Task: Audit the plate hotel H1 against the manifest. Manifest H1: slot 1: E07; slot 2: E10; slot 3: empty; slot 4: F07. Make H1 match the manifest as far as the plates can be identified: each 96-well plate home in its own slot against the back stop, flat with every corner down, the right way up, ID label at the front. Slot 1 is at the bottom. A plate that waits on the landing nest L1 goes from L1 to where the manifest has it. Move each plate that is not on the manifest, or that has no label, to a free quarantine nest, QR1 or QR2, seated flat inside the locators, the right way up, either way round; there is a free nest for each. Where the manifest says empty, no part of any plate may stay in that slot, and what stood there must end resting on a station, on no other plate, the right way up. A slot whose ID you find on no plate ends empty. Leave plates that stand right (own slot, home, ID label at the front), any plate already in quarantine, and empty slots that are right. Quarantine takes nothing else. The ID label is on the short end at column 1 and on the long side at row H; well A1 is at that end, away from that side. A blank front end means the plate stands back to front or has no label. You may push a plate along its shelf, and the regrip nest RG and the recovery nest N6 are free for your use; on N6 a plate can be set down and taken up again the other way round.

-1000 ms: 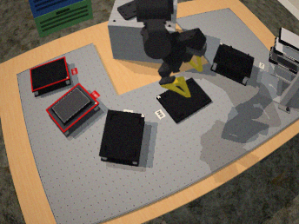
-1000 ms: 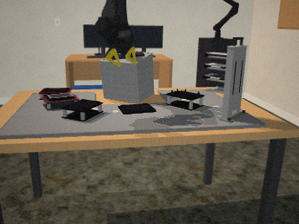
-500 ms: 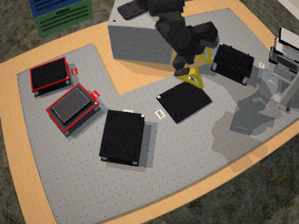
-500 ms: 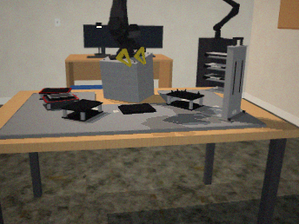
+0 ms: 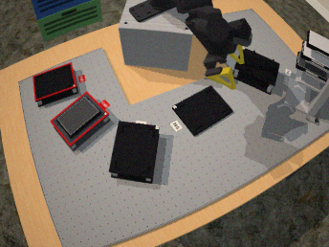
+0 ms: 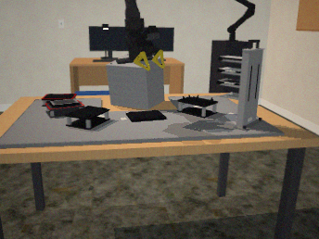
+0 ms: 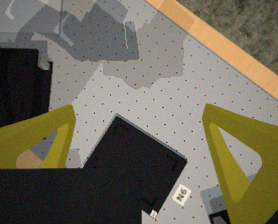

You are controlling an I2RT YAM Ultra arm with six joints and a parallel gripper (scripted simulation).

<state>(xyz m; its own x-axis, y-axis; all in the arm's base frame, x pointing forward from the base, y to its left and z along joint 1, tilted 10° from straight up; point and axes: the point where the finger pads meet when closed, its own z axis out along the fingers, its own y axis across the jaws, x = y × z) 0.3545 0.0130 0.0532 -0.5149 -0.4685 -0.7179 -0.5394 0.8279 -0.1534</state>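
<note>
The hotel (image 5: 316, 55) stands at the right edge of the grey surface (image 5: 191, 189), a tall grey tower with stacked shelves; in the top view pale and dark plate edges show in its upper slots, but no label can be read. In the exterior view it rises as an upright slotted column (image 6: 250, 87) near the surface's right end.

Left of the hotel a raised black nest (image 5: 258, 69) sits on legs, just beside the pincer (image 5: 229, 68). The pincer hangs in the air with its yellow fingers spread wide and nothing between them. In the wrist view it looks down on the flat black N6 nest (image 7: 135, 165), whose white tag (image 7: 182, 194) reads N6; the nest lies between the two fingers in that view, well below them.

In the top view the N6 nest (image 5: 203, 109) lies flat near the middle of the surface, with its tag (image 5: 176, 125) just off its left corner. Further left stands another raised black nest (image 5: 135, 150).

At the far left are two red-framed nests. The rear one (image 5: 54, 80) shows only a black top. The nearer one (image 5: 78, 118) holds a grey plate (image 5: 78, 116) seated inside the frame.

The arm's grey pedestal (image 5: 153, 42) stands behind the surface's notch, and a blue and green crate (image 5: 64, 7) sits beyond the surface at the upper left.
</note>
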